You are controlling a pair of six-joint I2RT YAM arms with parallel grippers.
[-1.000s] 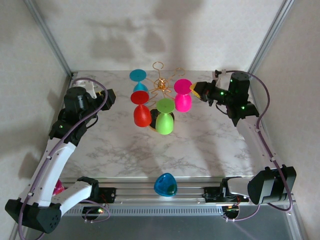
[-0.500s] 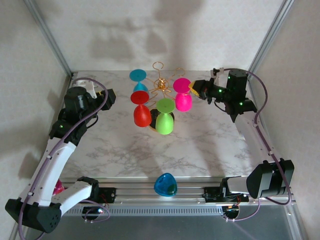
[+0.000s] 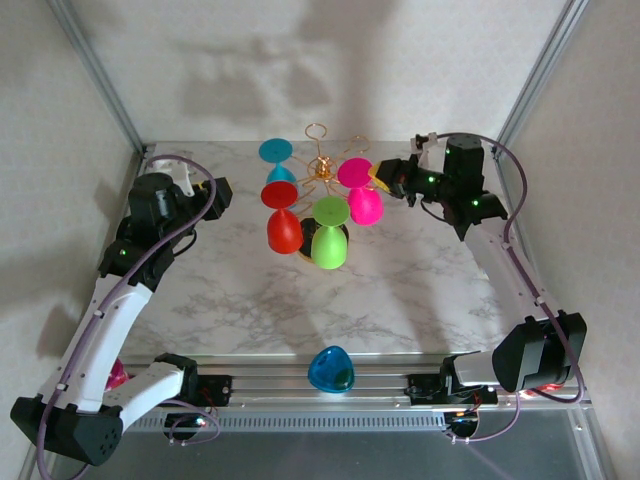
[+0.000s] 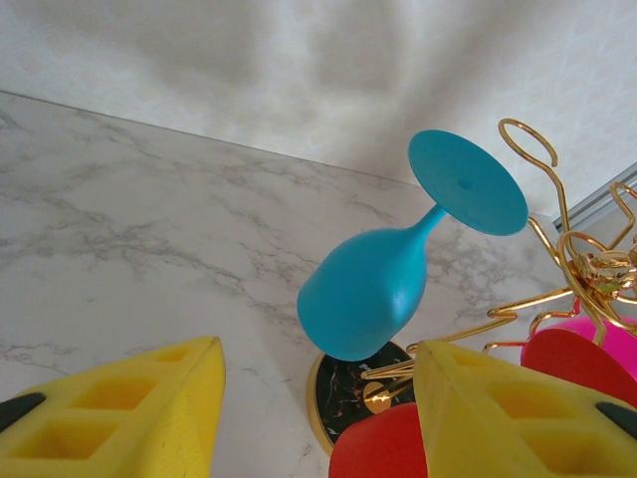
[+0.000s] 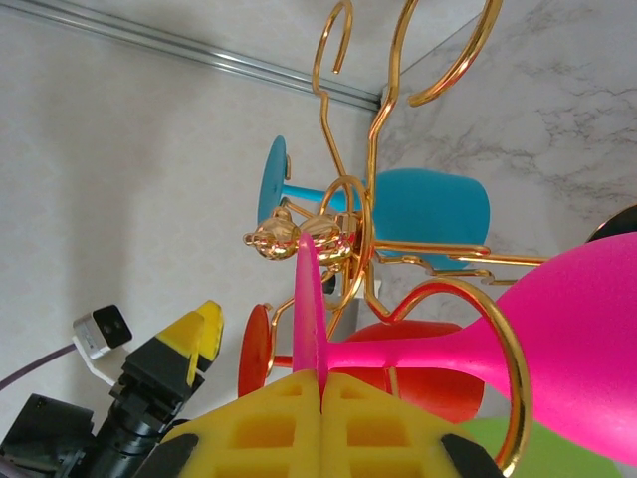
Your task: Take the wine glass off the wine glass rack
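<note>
The wine glass rack [image 3: 318, 168] is a gold wire stand at the table's back middle, with teal, red, green and pink glasses hanging bowl-down. My right gripper [image 3: 383, 177] is at the rack's right side, shut on the foot disc [image 5: 311, 299] of the pink wine glass [image 5: 587, 319]. The pink stem still runs through a gold loop [image 5: 508, 349]. My left gripper [image 3: 222, 192] hangs open to the left of the rack, facing the teal glass [image 4: 373, 289] with nothing between its yellow fingers [image 4: 149, 408].
A blue glass [image 3: 330, 371] lies on the near rail between the arm bases. The red glass [image 3: 283, 228] and green glass [image 3: 328, 243] hang on the rack's near side. The rack's round black base [image 4: 343, 398] sits below the teal bowl. Walls close in behind.
My right gripper, already shut on the pink glass's foot, has moved a little left, nudging that glass slightly left. The left arm has stayed still.
</note>
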